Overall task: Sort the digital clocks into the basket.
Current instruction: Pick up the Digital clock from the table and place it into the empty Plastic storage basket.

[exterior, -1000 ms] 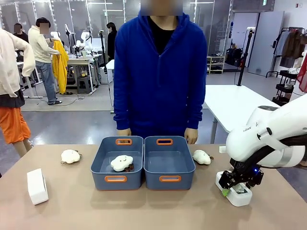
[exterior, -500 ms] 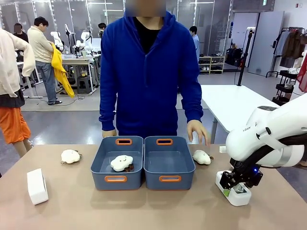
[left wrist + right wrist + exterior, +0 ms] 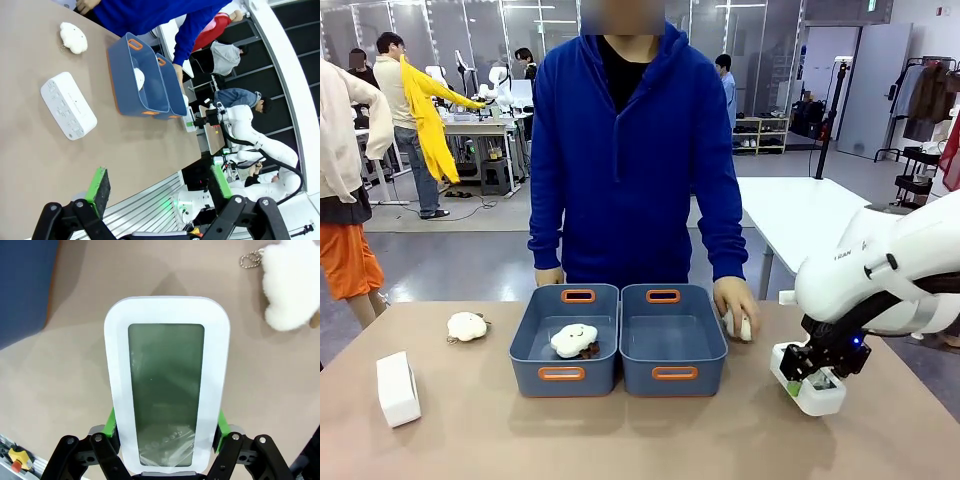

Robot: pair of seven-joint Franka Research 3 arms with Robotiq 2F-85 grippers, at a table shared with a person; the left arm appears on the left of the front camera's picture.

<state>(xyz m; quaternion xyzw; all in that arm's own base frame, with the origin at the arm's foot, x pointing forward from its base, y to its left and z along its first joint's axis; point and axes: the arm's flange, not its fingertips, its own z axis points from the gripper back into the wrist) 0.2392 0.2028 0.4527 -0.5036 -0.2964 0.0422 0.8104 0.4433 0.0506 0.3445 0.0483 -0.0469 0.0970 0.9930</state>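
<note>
One digital clock (image 3: 167, 385), a white slab with a grey-green screen, sits between my right gripper's (image 3: 167, 432) green pads. That gripper (image 3: 817, 378) is shut on the clock (image 3: 810, 392), holding it just above the table right of the baskets. A power strip (image 3: 397, 388) lies at the table's left, and it is the white slab (image 3: 67, 111) ahead of my open left gripper (image 3: 160, 185). Two twin blue-grey baskets stand side by side: the left one (image 3: 525, 335) holds a plush, the right one (image 3: 718, 340) is empty.
A person in a blue hoodie stands behind the baskets, one hand (image 3: 738, 300) resting on a cream plush (image 3: 744, 328) right of the bins. Another plush (image 3: 467, 326) lies left of the bins, and one (image 3: 573, 340) lies inside the left bin. Bare tabletop (image 3: 620, 430) stretches along the near side.
My right gripper closed on the digital clock and raised it slightly off the table. The person's hand came down onto the plush right of the baskets. The left arm stayed still.
</note>
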